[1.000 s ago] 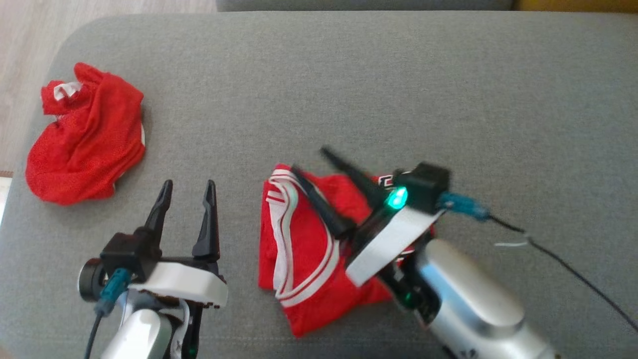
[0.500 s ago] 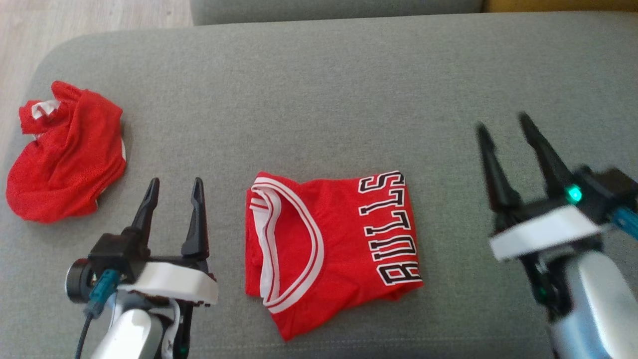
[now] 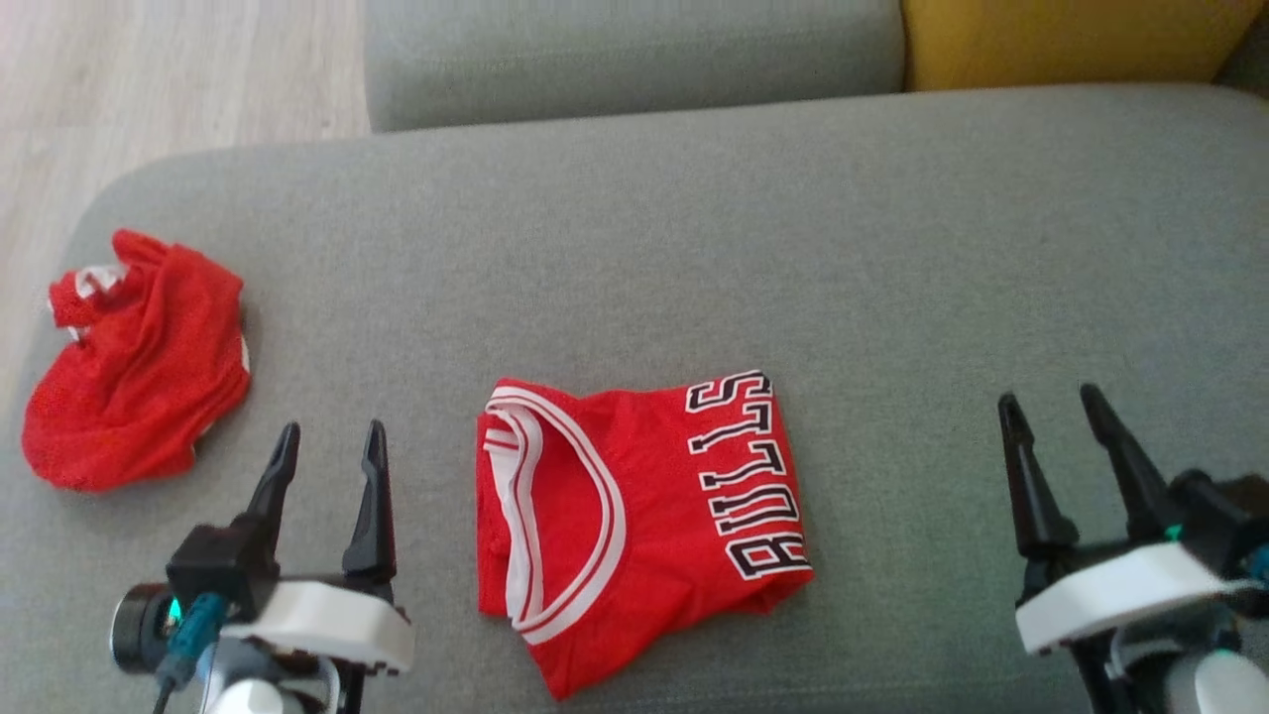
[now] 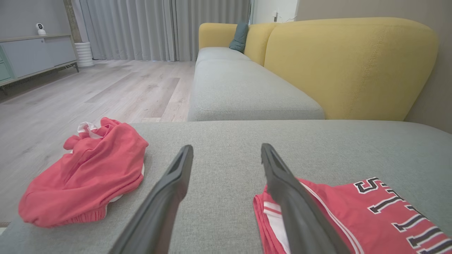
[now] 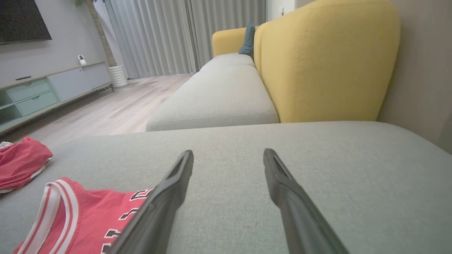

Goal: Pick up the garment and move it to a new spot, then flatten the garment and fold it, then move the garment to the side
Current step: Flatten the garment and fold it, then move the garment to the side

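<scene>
The left gripper (image 3: pixel 332 428) sits at the lower left of the head view. Its two dark fingers (image 3: pixel 372 501) point up the frame, spread apart with nothing between them. Behind them lie the white left wrist housing (image 3: pixel 327 620) and the tip of a silver forearm (image 3: pixel 243 699). The right gripper (image 3: pixel 1049 397) sits at the lower right, its fingers leaning slightly leftward, likewise parted and empty, above the white right wrist housing (image 3: pixel 1110 595). In each wrist view the finger pair rises wide apart from the bottom edge.

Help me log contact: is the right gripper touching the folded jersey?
Apart. The head view shows bare grey cushion between the right gripper and the folded jersey.
</scene>
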You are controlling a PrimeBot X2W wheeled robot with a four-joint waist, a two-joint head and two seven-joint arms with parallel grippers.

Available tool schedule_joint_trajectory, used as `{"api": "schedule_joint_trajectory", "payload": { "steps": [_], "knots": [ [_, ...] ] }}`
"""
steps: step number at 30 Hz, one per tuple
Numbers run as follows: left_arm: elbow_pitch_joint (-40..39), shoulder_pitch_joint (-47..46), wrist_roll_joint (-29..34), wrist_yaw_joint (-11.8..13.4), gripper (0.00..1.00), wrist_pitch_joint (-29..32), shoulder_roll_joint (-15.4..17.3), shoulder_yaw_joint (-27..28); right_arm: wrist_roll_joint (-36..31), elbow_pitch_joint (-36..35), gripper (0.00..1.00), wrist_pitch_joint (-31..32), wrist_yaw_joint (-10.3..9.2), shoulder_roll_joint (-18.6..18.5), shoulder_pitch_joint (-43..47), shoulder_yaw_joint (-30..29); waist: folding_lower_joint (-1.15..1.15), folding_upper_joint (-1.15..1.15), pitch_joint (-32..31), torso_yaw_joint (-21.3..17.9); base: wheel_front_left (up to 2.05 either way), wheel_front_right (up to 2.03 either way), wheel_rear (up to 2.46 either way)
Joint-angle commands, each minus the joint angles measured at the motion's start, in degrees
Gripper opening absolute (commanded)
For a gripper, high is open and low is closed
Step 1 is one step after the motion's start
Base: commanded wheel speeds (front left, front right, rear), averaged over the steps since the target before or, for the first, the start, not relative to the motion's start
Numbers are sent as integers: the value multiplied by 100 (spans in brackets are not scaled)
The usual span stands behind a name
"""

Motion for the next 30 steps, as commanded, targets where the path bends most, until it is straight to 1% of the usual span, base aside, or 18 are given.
{"api": "schedule_joint_trajectory", "payload": {
  "steps": [1,10,20,30],
  "knots": [
    [-220,-134,-7,45,100,11,179,218,-50,-255,100,28,-5,-26,-41,72,0,0,-138,-36,0,0,0],
    [-347,89,33,137,100,119,282,166,-88,-440,100,184,-5,78,255,-23,0,0,-298,-48,0,0,0],
    [-411,61,131,213,100,162,349,116,-100,-485,100,246,-5,94,258,-46,0,0,-302,-21,0,0,0],
    [-431,22,142,236,100,167,392,109,-119,-457,100,295,-5,98,240,-53,0,0,-272,7,0,0,0]
  ]
}}
